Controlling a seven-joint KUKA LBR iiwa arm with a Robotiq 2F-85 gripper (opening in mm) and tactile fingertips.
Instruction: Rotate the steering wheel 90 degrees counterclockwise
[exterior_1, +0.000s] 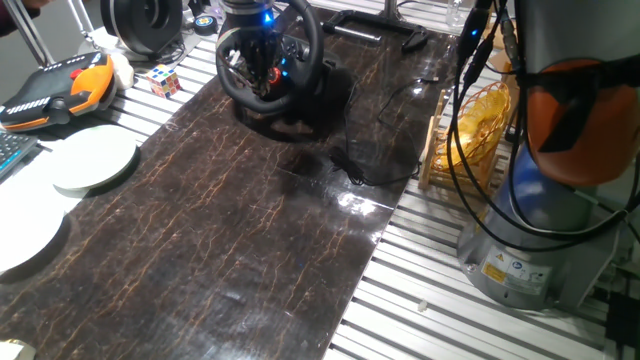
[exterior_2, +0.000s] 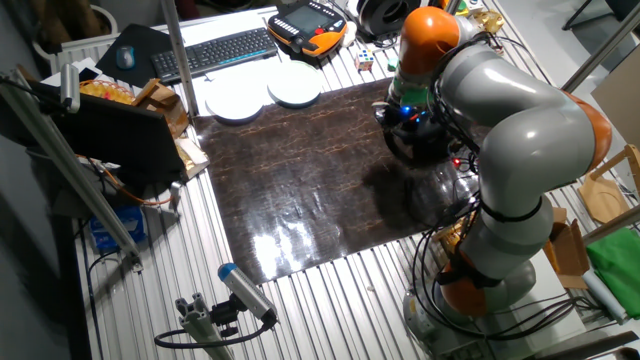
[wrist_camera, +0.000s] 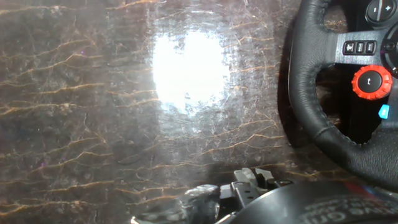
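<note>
The black steering wheel (exterior_1: 300, 82) stands tilted on its black base at the far end of the dark marble mat (exterior_1: 230, 230). In the hand view its thick rim (wrist_camera: 308, 93) and a red hub button (wrist_camera: 372, 81) fill the right side. My gripper (exterior_1: 252, 62), with a blue light on it, is right in front of the wheel's face, inside the circle of the rim. Its fingers do not show clearly in any view, and I cannot tell whether they touch the rim. In the other fixed view the arm hides most of the wheel (exterior_2: 418, 150).
A black hollow drum ring (exterior_1: 145, 20), a Rubik's cube (exterior_1: 165, 80), an orange-black pendant (exterior_1: 60, 90) and two white plates (exterior_1: 95, 160) lie left of the mat. A cable (exterior_1: 370, 165) trails right of the wheel. A wooden rack with a yellow wire basket (exterior_1: 470, 130) stands by the arm's base (exterior_1: 540, 250).
</note>
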